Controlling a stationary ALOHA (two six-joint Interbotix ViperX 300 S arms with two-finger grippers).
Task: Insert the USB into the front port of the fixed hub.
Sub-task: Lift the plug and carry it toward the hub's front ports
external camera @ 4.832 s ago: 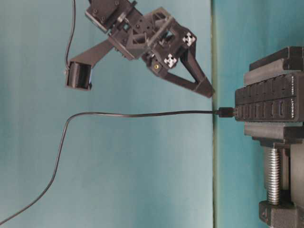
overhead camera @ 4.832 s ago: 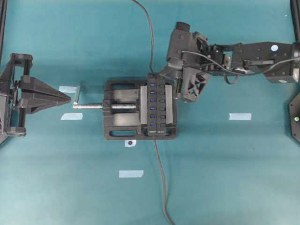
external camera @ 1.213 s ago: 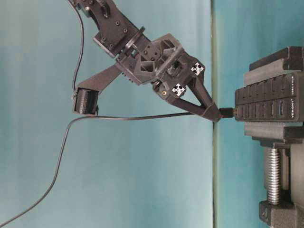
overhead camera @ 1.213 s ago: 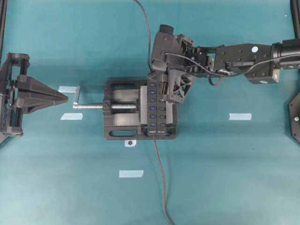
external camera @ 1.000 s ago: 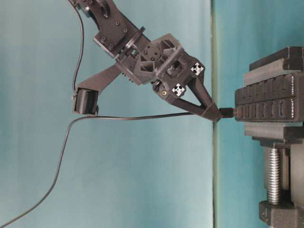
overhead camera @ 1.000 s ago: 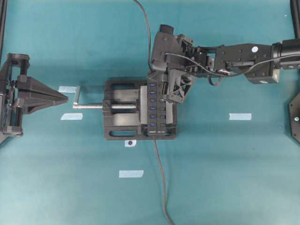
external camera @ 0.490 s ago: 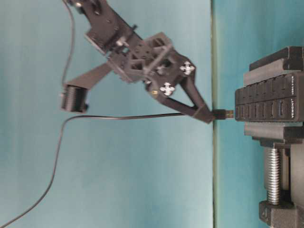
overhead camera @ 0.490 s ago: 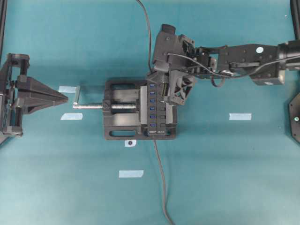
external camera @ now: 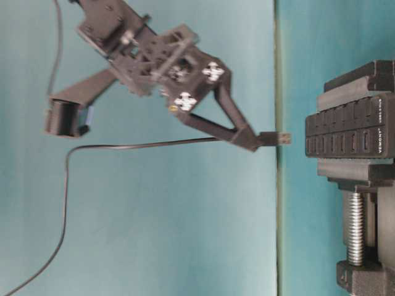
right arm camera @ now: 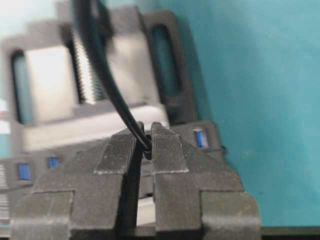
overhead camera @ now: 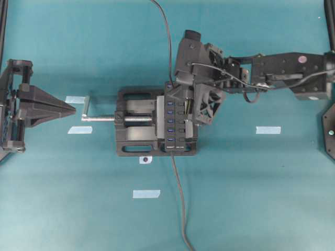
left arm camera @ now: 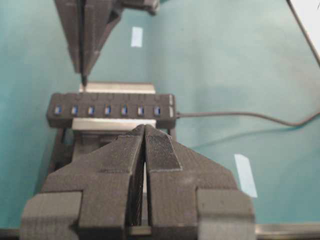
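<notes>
The fingers (right arm camera: 167,157) of the right gripper (right arm camera: 145,145) are pressed together on the USB (external camera: 276,138), pinching the thin black cable (right arm camera: 107,82) right where it meets the plug, so the plug sticks out past the fingertips. In the table-level view that plug hangs in the air with its metal tip pointing at the end face of the fixed hub (external camera: 345,134), a clear gap of teal between them; it touches nothing. The cable trails back from the grip, level at first, then drooping toward the lower corner of that view. From overhead the right gripper (overhead camera: 175,94) sits over the far end of the hub (overhead camera: 174,120), tilted down toward it, and the cable (overhead camera: 166,31) runs off the top edge. The hub lies clamped in a black vise (overhead camera: 137,123), its row of blue ports facing up, with a second cable (overhead camera: 179,204) leaving its near end toward the bottom edge. The vise's silver screw handle (overhead camera: 91,116) points at the left gripper (overhead camera: 73,109), which hangs well apart above the teal table (overhead camera: 261,198) with its fingers (left arm camera: 162,150) closed flat against each other and nothing between them. Small pale tape marks (overhead camera: 146,194) lie scattered on the table around the vise.
</notes>
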